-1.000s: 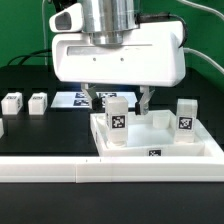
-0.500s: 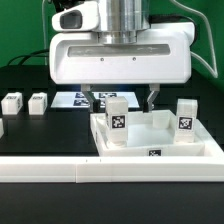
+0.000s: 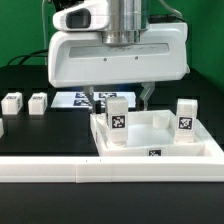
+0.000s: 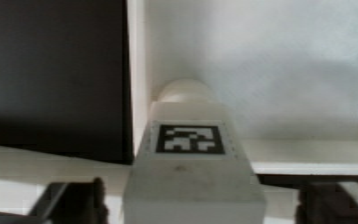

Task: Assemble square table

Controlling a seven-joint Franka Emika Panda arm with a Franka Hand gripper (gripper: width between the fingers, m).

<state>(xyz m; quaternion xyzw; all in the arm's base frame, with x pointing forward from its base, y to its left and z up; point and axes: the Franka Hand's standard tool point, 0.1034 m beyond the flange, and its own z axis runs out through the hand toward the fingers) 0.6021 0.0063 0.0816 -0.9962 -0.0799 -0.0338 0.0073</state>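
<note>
The white square tabletop (image 3: 160,145) lies tray-like against the white border wall, a tag on its near side. Two tagged white legs stand upright in it: one (image 3: 118,117) at its left corner in the exterior view, one (image 3: 186,116) at its right corner. My gripper (image 3: 120,98) hangs just above the left leg, fingers open on either side of its top. In the wrist view that leg (image 4: 190,150) fills the middle and both dark fingertips (image 4: 73,205) stand clear of it. Two more legs (image 3: 38,102) lie on the black table at the exterior view's left.
The white L-shaped border wall (image 3: 60,170) runs along the front. The marker board (image 3: 70,99) lies behind the tabletop, partly hidden by my gripper. Another white part (image 3: 2,127) shows at the exterior view's left edge.
My gripper has turned in place above the left leg. The legs and tabletop have not moved.
</note>
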